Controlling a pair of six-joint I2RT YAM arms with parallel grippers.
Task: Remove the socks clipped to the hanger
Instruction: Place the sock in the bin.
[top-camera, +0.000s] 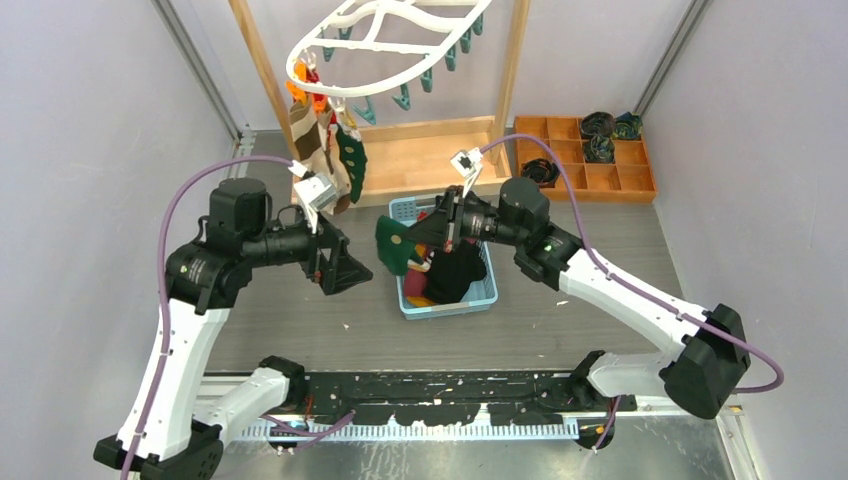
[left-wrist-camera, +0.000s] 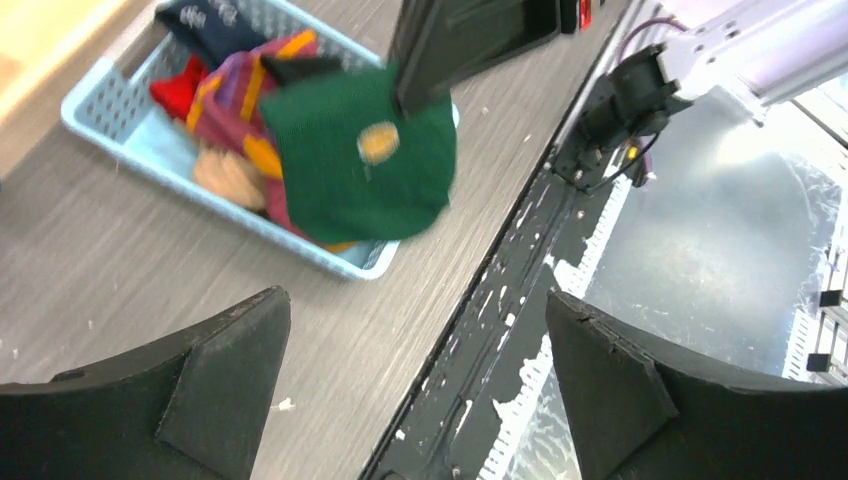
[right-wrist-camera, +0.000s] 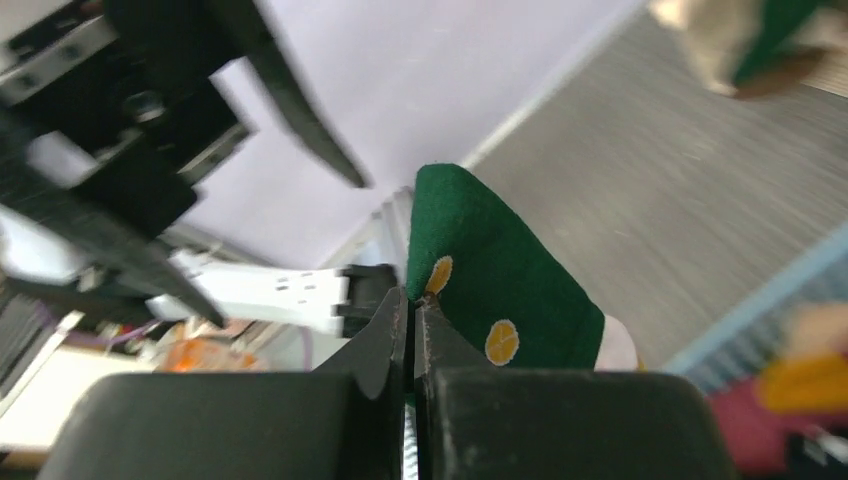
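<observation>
The white oval hanger (top-camera: 385, 40) hangs at the top with teal clips; a few socks (top-camera: 330, 150) stay clipped at its left end. My right gripper (top-camera: 420, 232) is shut on a dark green sock (top-camera: 393, 245) with orange dots and holds it over the left side of the light blue basket (top-camera: 478, 297). That sock shows in the right wrist view (right-wrist-camera: 500, 275) and in the left wrist view (left-wrist-camera: 360, 160). My left gripper (top-camera: 352, 270) is open and empty, left of the basket; its fingers (left-wrist-camera: 215, 370) frame the table's front edge.
The basket (left-wrist-camera: 100, 120) holds several loose socks. A wooden rack with a base (top-camera: 420, 150) carries the hanger. A wooden compartment tray (top-camera: 600, 180) at the back right holds rolled dark socks. A black rail (top-camera: 450, 385) runs along the near edge.
</observation>
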